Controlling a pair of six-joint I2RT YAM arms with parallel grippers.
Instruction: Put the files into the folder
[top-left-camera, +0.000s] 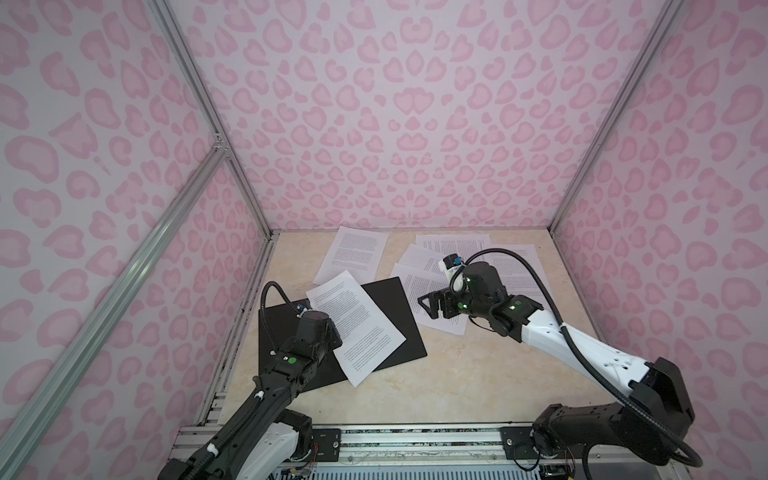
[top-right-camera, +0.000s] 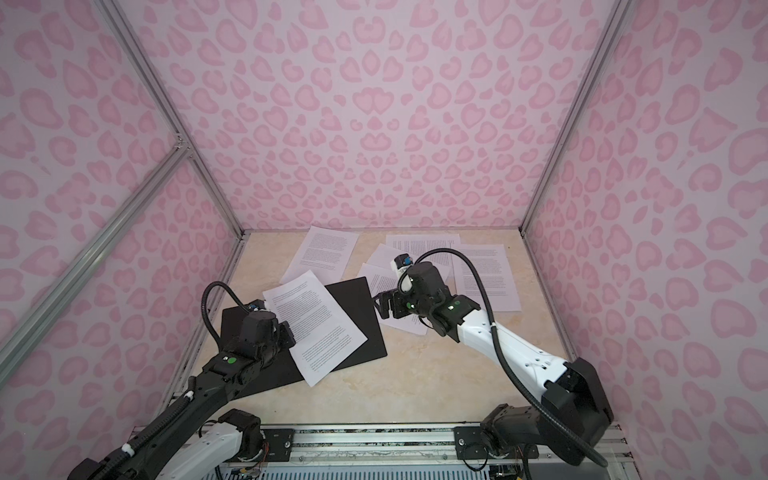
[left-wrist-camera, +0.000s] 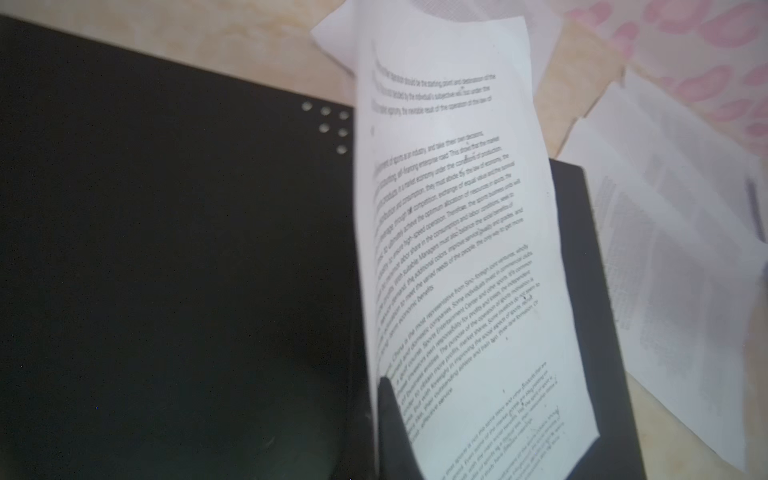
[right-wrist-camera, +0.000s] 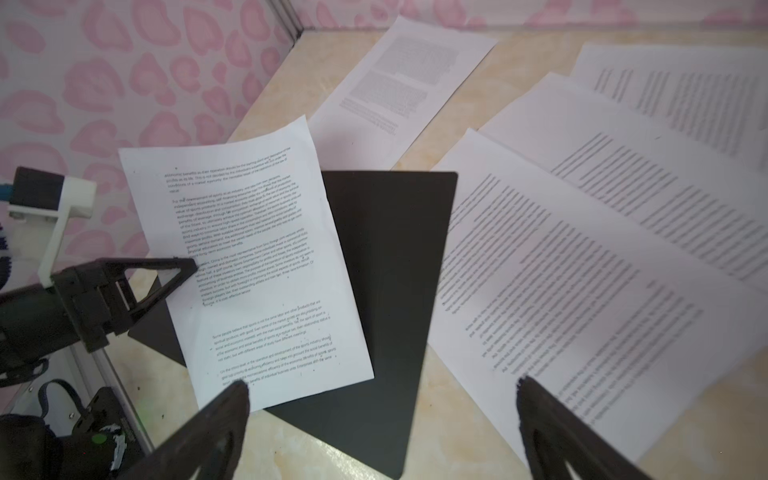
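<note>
**A:** What is sitting on the table (top-left-camera: 457, 374)?

**B:** The folder (top-left-camera: 395, 303) is lying open beside the left edge, its black inside facing up. The loose files (top-left-camera: 357, 253) are lying overlapped along the far edge and toward the right edge.

**A:** And the held sheet (top-right-camera: 316, 324)?

**B:** It is hanging slantwise above the folder, with its near corner hanging past the folder's near edge. The left gripper (right-wrist-camera: 191, 266) is pinching its left edge, jaws closed. Both top views are hiding that pinch under the wrist, while the right wrist view is showing it plainly.

**A:** And the right gripper (top-left-camera: 428, 305)?

**B:** It is hovering between the folder's right edge and the loose files, spread wide and carrying nothing.

**A:** Anything else?

**B:** Only the left wrist view is showing six pale dots (left-wrist-camera: 328, 124) on the folder, beside the sheet.
</note>
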